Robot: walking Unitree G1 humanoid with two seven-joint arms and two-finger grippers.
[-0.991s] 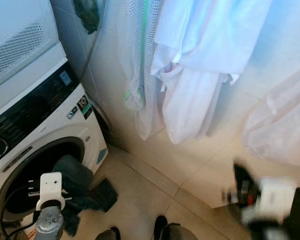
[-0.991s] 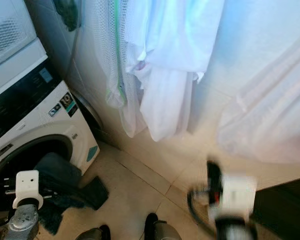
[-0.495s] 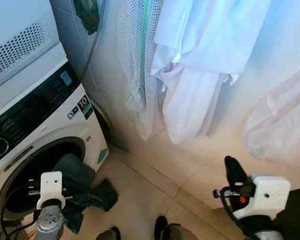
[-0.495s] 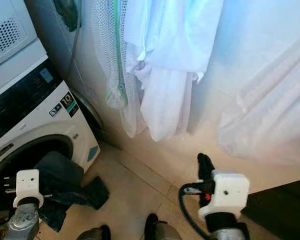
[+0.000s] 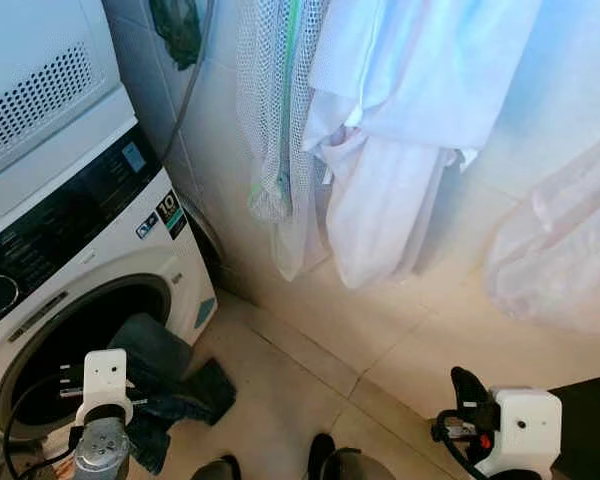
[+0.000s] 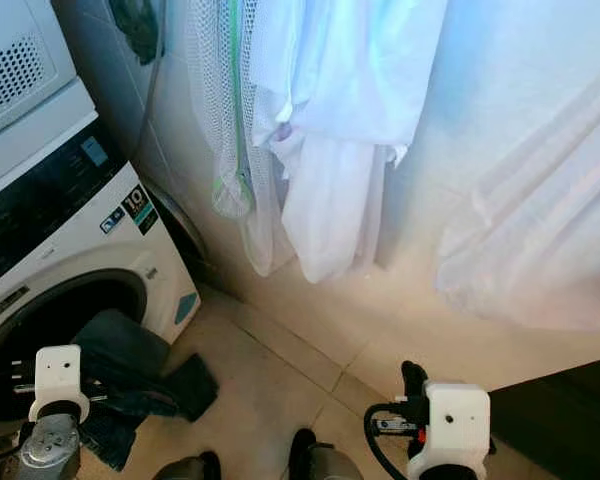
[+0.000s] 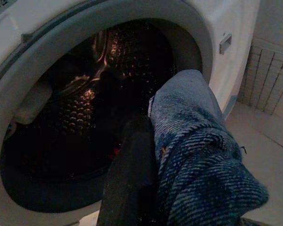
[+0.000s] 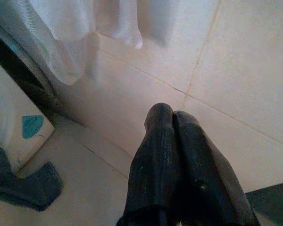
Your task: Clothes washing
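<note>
Garment: a dark blue denim-like garment (image 5: 158, 372) hangs half out of the washing machine's round door opening (image 7: 85, 117), its loose end hanging in the air above the tiled floor (image 5: 280, 400).
Left gripper: the left gripper (image 7: 146, 188) sits at the mouth of the opening, its fingers clamped on the blue fabric; the left wrist view shows a black finger (image 7: 132, 174) pressed against the cloth.
Wrist view of drum: the metal drum (image 7: 99, 70) inside is dim, with a dark heap at the bottom too murky to identify.
Head views: the washing machine (image 5: 80, 260) has a black control panel (image 5: 70, 215), and a second white appliance (image 5: 40, 90) is stacked on top, cut off by the frame.
Right gripper: the right gripper (image 8: 177, 160) is low on the right, apart from the machine, its fingers pressed together and holding nothing, pointing at the tiled wall (image 8: 236, 70).
Hanging items: a mesh laundry bag (image 5: 275, 110) and white garments (image 5: 400, 130) hang against the wall, near the machine's right side.
Open room: bare floor lies between the garment's end and the wall.
Cut off: a dark surface (image 5: 590, 420) at the lower right corner cannot be made out.
</note>
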